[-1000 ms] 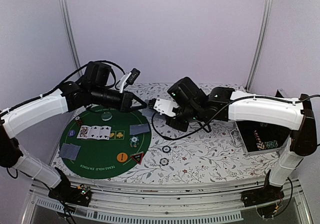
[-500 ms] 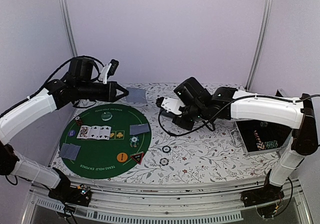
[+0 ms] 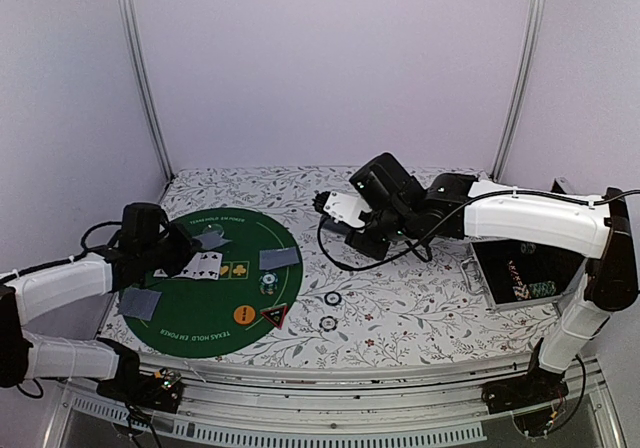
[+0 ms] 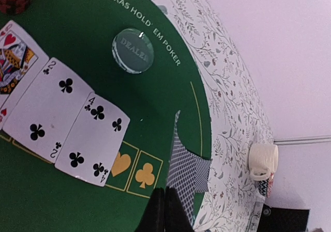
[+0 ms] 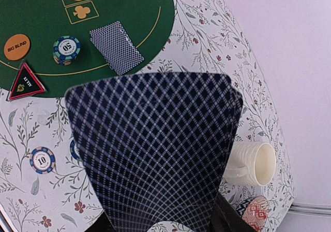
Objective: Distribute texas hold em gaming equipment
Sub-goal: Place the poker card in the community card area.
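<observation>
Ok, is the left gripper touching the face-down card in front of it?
Touching. The left wrist view shows the left gripper with its fingers closed on the lower corner of the face-down card, with no gap between them.

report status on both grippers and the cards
Left gripper shut on one face-down card, over the green mat. Right gripper shut on the deck, off the mat. Face-up cards close beside the held card.
</observation>
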